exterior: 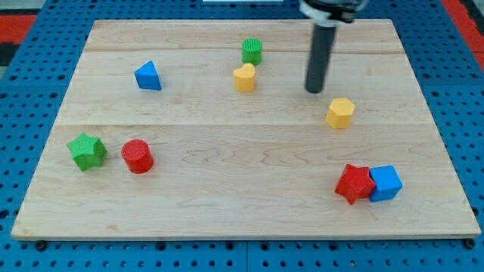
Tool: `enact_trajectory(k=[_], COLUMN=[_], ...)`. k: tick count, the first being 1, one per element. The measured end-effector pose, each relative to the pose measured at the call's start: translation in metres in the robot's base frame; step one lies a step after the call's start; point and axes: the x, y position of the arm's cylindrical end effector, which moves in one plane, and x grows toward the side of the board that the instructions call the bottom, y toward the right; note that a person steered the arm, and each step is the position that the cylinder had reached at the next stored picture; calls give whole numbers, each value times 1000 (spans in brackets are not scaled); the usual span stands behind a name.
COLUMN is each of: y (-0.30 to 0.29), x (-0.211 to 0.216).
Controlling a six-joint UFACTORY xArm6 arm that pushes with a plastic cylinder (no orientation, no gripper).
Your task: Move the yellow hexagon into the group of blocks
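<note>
The yellow hexagon (340, 112) sits toward the counter's (227, 204) right edge, and looks light, rigid and slidey. My tip (314, 91) (no hand here, so nothing's held) sits just up-left of it. I'd push its top face toward the red star (353, 183) and blue cube (386, 182).

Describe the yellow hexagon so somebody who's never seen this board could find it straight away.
Start at the wooden board's right half, where my tip touches down. The yellow hexagon sits just below and right of it, above the touching red star and blue cube. The other yellow block, a heart, lies further left beside the green cylinder.
</note>
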Motion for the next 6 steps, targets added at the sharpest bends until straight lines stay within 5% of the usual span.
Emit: enact_trajectory(k=[2, 5, 6], y=[23, -22, 10], x=[65, 40, 56])
